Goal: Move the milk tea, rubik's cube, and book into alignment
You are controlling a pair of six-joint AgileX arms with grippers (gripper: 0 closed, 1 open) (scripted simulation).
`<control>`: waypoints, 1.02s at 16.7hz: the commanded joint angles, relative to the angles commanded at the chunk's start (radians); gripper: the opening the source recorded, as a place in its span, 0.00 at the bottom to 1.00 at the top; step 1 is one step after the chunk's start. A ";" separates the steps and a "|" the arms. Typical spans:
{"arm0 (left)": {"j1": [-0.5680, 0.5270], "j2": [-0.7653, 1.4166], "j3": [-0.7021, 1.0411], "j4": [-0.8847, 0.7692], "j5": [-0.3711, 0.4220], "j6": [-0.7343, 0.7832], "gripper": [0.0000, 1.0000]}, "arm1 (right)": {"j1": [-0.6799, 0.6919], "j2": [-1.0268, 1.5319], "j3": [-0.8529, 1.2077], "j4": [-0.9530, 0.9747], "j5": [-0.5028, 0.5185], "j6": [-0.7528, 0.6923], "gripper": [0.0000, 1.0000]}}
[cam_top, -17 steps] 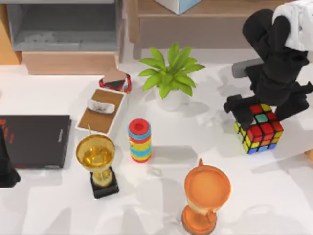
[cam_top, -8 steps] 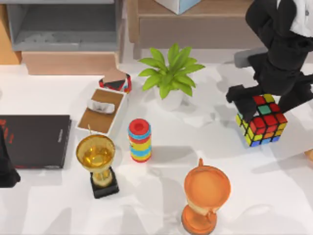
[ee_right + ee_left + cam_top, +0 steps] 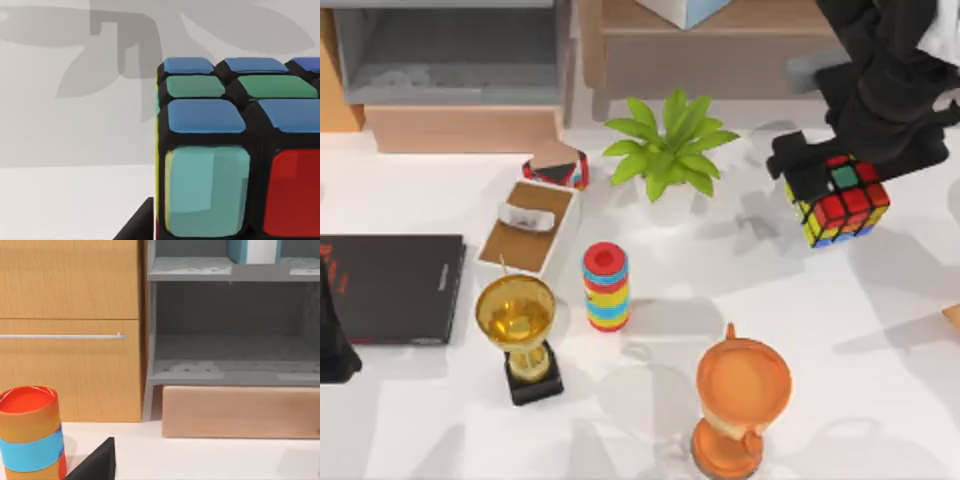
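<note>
My right gripper (image 3: 832, 182) is shut on the rubik's cube (image 3: 842, 208) and holds it off the table at the back right, next to the plant. The right wrist view shows the rubik's cube (image 3: 235, 150) close up, with blue, green and red stickers and leaf-shaped shadows on the white table below. The book (image 3: 239, 251), teal with white page edges, stands on a grey shelf in the left wrist view. A pale blue and white corner of the book (image 3: 685, 8) shows on the wooden shelf at the back. The milk tea is out of view. My left arm (image 3: 332, 345) is parked at the left edge.
A potted plant (image 3: 667, 155) stands left of the held cube. A striped ring stack (image 3: 606, 286), a gold trophy (image 3: 518, 325), an orange cup (image 3: 740, 400), a brown tissue box (image 3: 530, 225) and a thin black slab (image 3: 390, 288) lie across the table.
My right gripper has lifted the rubik's cube and carried it toward the back of the table and slightly left. The left arm has not moved.
</note>
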 joint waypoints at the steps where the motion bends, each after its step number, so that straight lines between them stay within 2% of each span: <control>1: 0.000 0.000 0.000 0.000 0.000 0.000 1.00 | 0.014 -0.030 -0.004 0.053 0.024 -0.002 0.00; 10: 0.000 0.000 0.000 0.000 0.000 0.000 1.00 | 0.130 -0.293 -0.030 0.647 0.297 -0.026 0.00; 17: 0.000 0.000 0.000 0.000 0.000 0.000 1.00 | 0.139 -0.319 -0.047 1.020 0.453 -0.056 0.00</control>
